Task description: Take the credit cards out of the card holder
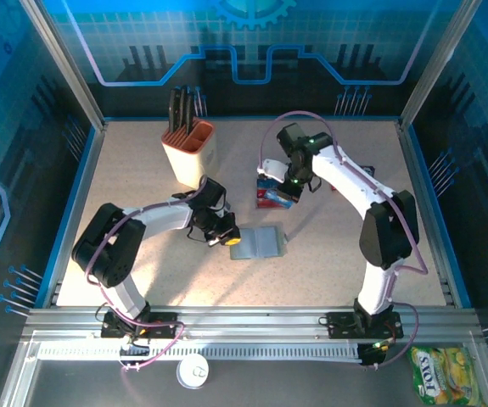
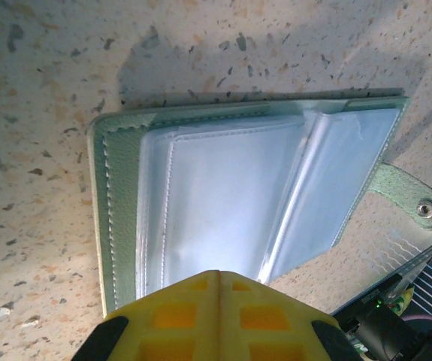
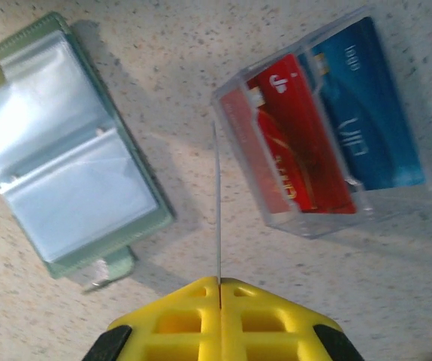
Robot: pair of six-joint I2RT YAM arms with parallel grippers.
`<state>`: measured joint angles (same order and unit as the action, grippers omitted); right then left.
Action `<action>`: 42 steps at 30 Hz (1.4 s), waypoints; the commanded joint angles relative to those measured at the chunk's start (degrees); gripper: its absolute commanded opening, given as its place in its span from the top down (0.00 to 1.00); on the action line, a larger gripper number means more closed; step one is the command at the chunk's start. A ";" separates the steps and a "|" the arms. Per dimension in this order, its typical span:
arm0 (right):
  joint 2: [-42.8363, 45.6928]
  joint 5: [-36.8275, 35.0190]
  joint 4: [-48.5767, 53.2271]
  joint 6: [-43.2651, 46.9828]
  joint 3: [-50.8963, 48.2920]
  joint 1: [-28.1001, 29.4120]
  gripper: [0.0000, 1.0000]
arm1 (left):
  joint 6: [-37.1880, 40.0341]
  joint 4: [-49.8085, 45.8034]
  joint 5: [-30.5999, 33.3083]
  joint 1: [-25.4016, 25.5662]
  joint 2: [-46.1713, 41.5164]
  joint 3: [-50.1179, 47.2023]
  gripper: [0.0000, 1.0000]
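My left gripper (image 2: 218,274) is pinched shut over the edge of the card holder (image 2: 246,188), which lies open on the table (image 2: 43,68), and my right gripper (image 3: 218,280) is shut too beside the clear box (image 3: 317,226) holding the credit cards (image 3: 328,143).
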<state>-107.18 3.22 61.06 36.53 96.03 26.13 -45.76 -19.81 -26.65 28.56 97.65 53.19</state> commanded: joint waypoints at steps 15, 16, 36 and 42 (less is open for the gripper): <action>-19.74 -0.58 14.87 17.94 30.80 -3.77 1.00 | 3.38 -6.08 2.06 -2.86 -2.97 2.31 0.99; -20.42 -0.59 14.90 17.90 31.78 -3.72 1.00 | 3.39 -6.08 2.02 -2.97 -2.99 2.37 0.99; -21.54 -3.10 8.29 13.49 31.35 -4.15 0.76 | 5.28 -8.57 5.36 -6.52 -5.90 1.33 0.85; -11.59 -5.28 -4.87 3.76 16.91 -4.77 0.58 | 8.73 -9.70 10.07 -10.05 -9.49 1.22 0.68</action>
<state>-125.51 -0.43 63.59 46.70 118.30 22.41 -40.01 -27.16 -20.45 20.29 91.11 54.37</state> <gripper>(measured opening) 0.400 0.294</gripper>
